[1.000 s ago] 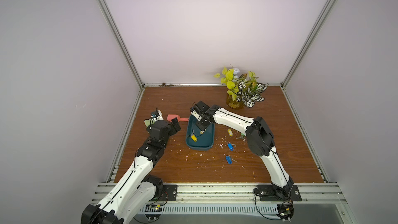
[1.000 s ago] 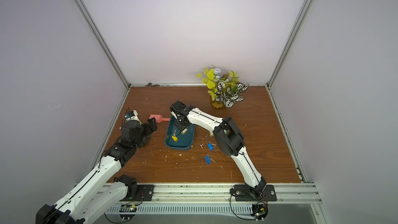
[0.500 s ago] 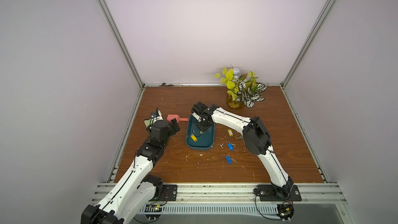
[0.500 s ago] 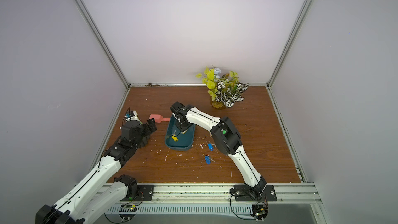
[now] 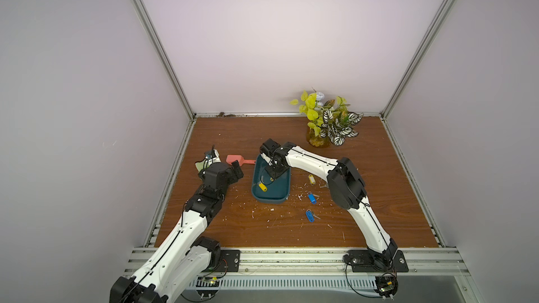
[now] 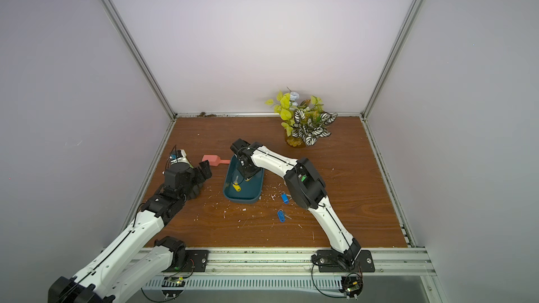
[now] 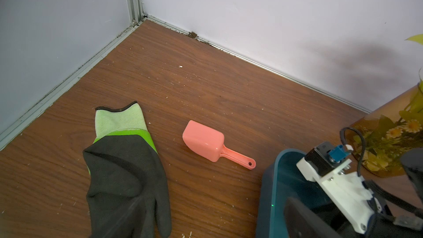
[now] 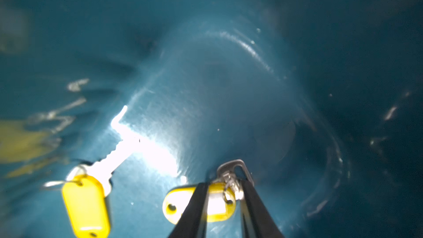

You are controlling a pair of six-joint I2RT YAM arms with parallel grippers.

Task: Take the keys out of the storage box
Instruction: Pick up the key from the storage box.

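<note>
In both top views my right hand [image 5: 269, 178] was down inside the storage box [image 5: 269, 199], close to a loose yellow-tagged key [image 5: 262, 187]. Two blue-tagged keys [image 5: 312, 198] lay out on the surface [image 5: 379, 170]. My left hand [image 5: 236, 169] was spread wide, near the box's side.

Left wrist cam: box corner, pink scoop [image 7: 203, 138], a glove [image 7: 123, 168].

Right wrist cam: the fingers [image 8: 194, 207] straddled a second yellow-tagged key [image 8: 178, 204] on the box floor. Honestly couldn't tell if they were pinching it.
</note>
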